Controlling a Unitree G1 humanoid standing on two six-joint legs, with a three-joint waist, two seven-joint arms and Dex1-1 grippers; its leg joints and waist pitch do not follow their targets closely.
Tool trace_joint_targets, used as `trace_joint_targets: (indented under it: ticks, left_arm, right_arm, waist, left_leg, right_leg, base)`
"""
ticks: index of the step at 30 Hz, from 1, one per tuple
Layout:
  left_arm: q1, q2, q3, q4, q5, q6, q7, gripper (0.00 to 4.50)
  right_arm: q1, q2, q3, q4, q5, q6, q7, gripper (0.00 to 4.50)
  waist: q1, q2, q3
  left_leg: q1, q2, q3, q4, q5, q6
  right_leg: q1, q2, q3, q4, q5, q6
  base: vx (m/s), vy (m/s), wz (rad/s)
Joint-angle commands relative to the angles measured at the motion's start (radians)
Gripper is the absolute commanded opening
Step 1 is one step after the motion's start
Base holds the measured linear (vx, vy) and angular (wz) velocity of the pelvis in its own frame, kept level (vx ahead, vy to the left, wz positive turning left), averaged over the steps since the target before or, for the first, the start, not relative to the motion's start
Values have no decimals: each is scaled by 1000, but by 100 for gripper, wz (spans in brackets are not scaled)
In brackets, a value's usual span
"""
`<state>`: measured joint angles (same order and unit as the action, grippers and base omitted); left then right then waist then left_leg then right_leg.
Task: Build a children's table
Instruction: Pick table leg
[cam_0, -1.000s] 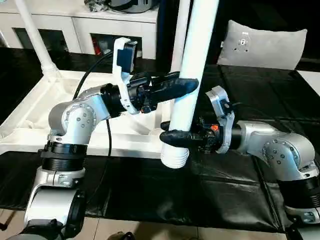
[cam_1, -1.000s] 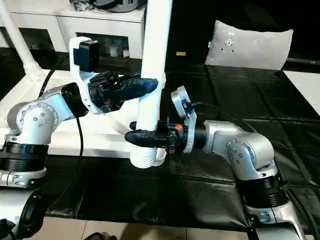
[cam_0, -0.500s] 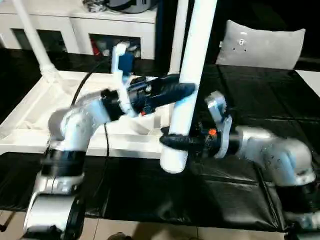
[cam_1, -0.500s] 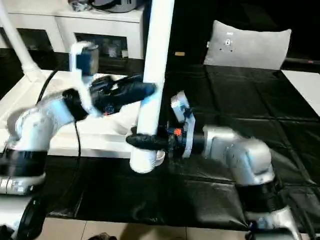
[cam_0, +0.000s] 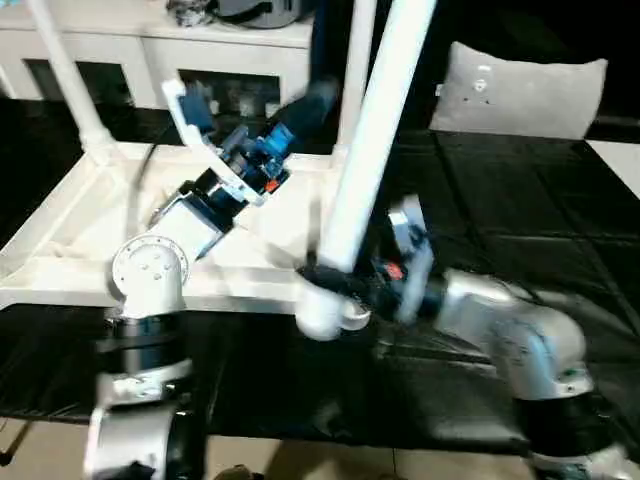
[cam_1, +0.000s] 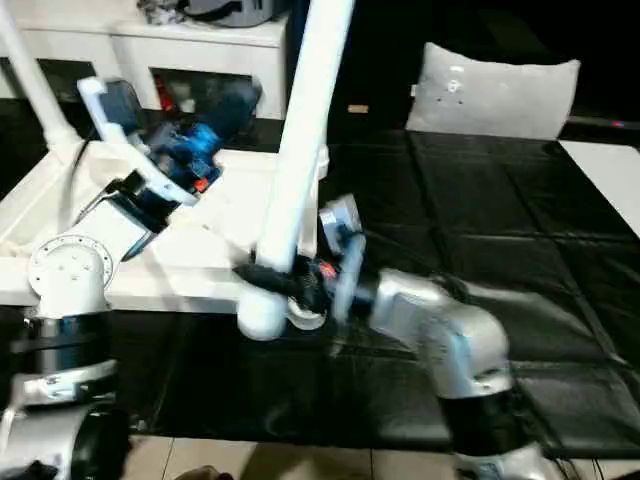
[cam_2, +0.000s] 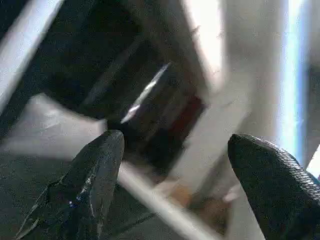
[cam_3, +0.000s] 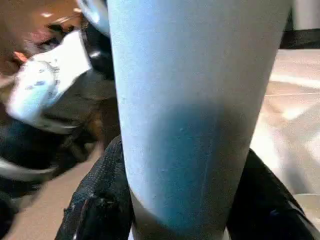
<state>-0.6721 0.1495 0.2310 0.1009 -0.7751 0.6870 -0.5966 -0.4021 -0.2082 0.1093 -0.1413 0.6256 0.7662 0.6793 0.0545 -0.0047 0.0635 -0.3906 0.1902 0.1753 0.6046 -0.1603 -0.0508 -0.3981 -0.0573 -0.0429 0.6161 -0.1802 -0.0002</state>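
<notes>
Black-matted bench (cam_0: 480, 200) carries upturned table top (cam_0: 60, 235), two legs (cam_0: 70, 85) seated in its far corner sockets. Right claw (cam_0: 335, 285) clamps leaning loose leg (cam_0: 375, 140); left claw (cam_2: 175, 165) spread, empty.

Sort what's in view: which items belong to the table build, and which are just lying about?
Belongs to the job:
- white table top, lying underside up
- leg held in the right pincer
- two legs standing in the far corner sockets

Lying about:
- grey-white pillow
- white cabinet
</notes>
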Motion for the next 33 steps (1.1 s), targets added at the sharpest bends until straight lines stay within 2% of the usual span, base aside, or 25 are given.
trace_joint_targets:
  ticks: [1, 2, 4, 7, 12, 14, 17, 18, 19, 20, 21, 24, 25, 26, 27, 28, 29, 31, 32, 33]
  left_arm:
    - [-1, 34, -87, -36, 67, 27, 28, 385]
    - [1, 51, -129, -54, 90, 37, 26, 385]
    - [2, 58, -153, -64, 108, 39, 27, 385]
    - [9, 73, -212, -126, 134, 56, -6, 385]
    - [14, 85, -231, -180, 98, 75, -47, 385]
    - [13, 98, -231, -182, 109, 60, -46, 385]
    - [11, 137, -230, -130, 190, 20, -22, 385]
    - [14, 166, -246, -104, 232, -5, -31, 385]
    - [20, 207, -272, -73, 286, -37, -50, 385]
    - [24, 226, -284, -62, 304, -46, -62, 402]
    - [24, 226, -284, -62, 304, -46, -62, 412]
    - [41, 325, -391, -2, 395, -139, -209, 424]
    - [45, 346, -421, 7, 420, -171, -243, 446]
    - [48, 362, -445, 14, 442, -198, -270, 446]
    - [57, 401, -504, 31, 484, -255, -349, 450]
    - [58, 430, -557, 63, 524, -304, -413, 450]
    - [57, 449, -592, 86, 549, -336, -455, 450]
    - [54, 448, -602, 118, 551, -349, -491, 450]
    - [49, 444, -608, 149, 556, -367, -516, 423]
    - [49, 444, -608, 149, 556, -367, -516, 416]
  right_arm:
    - [-22, -4, 26, -4, -78, -78, -30, 191]
    - [-26, -4, 44, 5, -113, -116, -36, 191]
    - [-28, -2, 54, 10, -134, -138, -41, 191]
    - [-34, 8, 76, 40, -183, -174, -72, 191]
    - [-36, 6, 94, 73, -235, -208, -100, 191]
    - [-34, 11, 88, 97, -273, -257, -127, 191]
    - [-33, 22, 51, 130, -301, -287, -182, 191]
    - [-30, 21, 36, 136, -301, -284, -197, 191]
    - [-25, 21, 18, 140, -300, -279, -213, 191]
    - [-21, 21, 10, 140, -297, -277, -218, 191]
    - [-21, 21, 10, 140, -297, -277, -218, 191]
    - [8, 16, -29, 119, -269, -255, -224, 191]
    - [14, 14, -30, 116, -269, -258, -220, 191]
    - [19, 11, -30, 115, -269, -261, -217, 191]
    - [33, 0, -23, 110, -271, -263, -201, 191]
    - [50, -18, -8, 105, -278, -269, -181, 191]
    - [61, -30, 1, 102, -282, -273, -168, 191]
    - [71, -36, 3, 98, -279, -269, -160, 191]
    - [78, -38, 2, 93, -276, -265, -156, 191]
    - [78, -38, 2, 93, -276, -265, -156, 191]
  waist:
    - [-2, 7, -73]
    - [-2, 8, -74]
    - [0, 10, -75]
    - [-2, 8, -77]
    - [-6, 9, -75]
    - [-8, 8, -74]
    - [-15, 10, -70]
    - [-15, 10, -70]
    - [-16, 11, -71]
    - [-18, 16, -71]
    - [-19, 15, -72]
    - [-20, 16, -75]
    - [-22, 17, -76]
    - [-20, 17, -76]
    - [-22, 20, -78]
    - [-19, 24, -77]
    - [-20, 21, -76]
    - [-22, 25, -75]
    - [-21, 28, -75]
    - [-22, 27, -75]
  left_leg:
    - [30, 30, -16, -74, -273, -64]
    - [28, 29, -15, -73, -264, -65]
    - [29, 31, -14, -72, -256, -64]
    - [25, 30, -12, -71, -219, -56]
    - [22, 27, -10, -69, -217, -48]
    - [23, 27, -9, -69, -233, -51]
    - [26, 26, -11, -72, -265, -56]
    - [26, 26, -11, -72, -265, -56]
    - [28, 25, -13, -73, -279, -59]
    - [30, 25, -14, -75, -287, -64]
    - [30, 25, -14, -75, -288, -66]
    - [29, 26, -15, -76, -272, -63]
    - [28, 27, -13, -75, -257, -62]
    - [26, 26, -15, -76, -250, -56]
    - [26, 27, -13, -76, -238, -60]
    - [27, 27, -14, -75, -237, -56]
    - [28, 27, -13, -76, -248, -53]
    - [29, 26, -10, -76, -260, -58]
    - [31, 27, -11, -77, -275, -63]
    - [31, 28, -12, -77, -285, -66]
  right_leg:
    - [33, -63, 37, -89, -361, -96]
    - [33, -63, 38, -86, -339, -103]
    - [32, -63, 39, -83, -311, -114]
    - [38, -63, 39, -73, -223, -152]
    - [42, -60, 39, -74, -225, -161]
    - [39, -61, 39, -76, -247, -157]
    - [35, -59, 39, -82, -300, -141]
    - [35, -59, 39, -82, -300, -141]
    - [33, -57, 40, -84, -319, -125]
    - [33, -57, 39, -84, -319, -120]
    - [33, -57, 39, -83, -313, -120]
    - [35, -59, 41, -79, -278, -129]
    - [36, -59, 42, -75, -243, -139]
    - [37, -60, 41, -79, -233, -142]
    - [39, -60, 41, -70, -198, -157]
    - [39, -61, 41, -72, -194, -160]
    - [39, -60, 42, -75, -202, -161]
    - [38, -61, 42, -74, -206, -170]
    - [37, -63, 42, -75, -221, -177]
    - [37, -63, 42, -74, -226, -181]
  base:
    - [0, 0, 0]
    - [0, 0, 0]
    - [0, 0, 0]
    - [0, 0, 0]
    - [0, 0, 0]
    - [0, 0, 0]
    - [0, 0, 0]
    - [0, 0, 0]
    - [0, 0, 0]
    - [0, 0, 0]
    - [0, 0, 0]
    - [0, 0, 0]
    - [0, 0, 0]
    - [0, 0, 0]
    - [0, 0, 0]
    - [0, 0, 0]
    - [0, 0, 0]
    - [0, 0, 0]
    - [0, 0, 0]
    - [0, 0, 0]
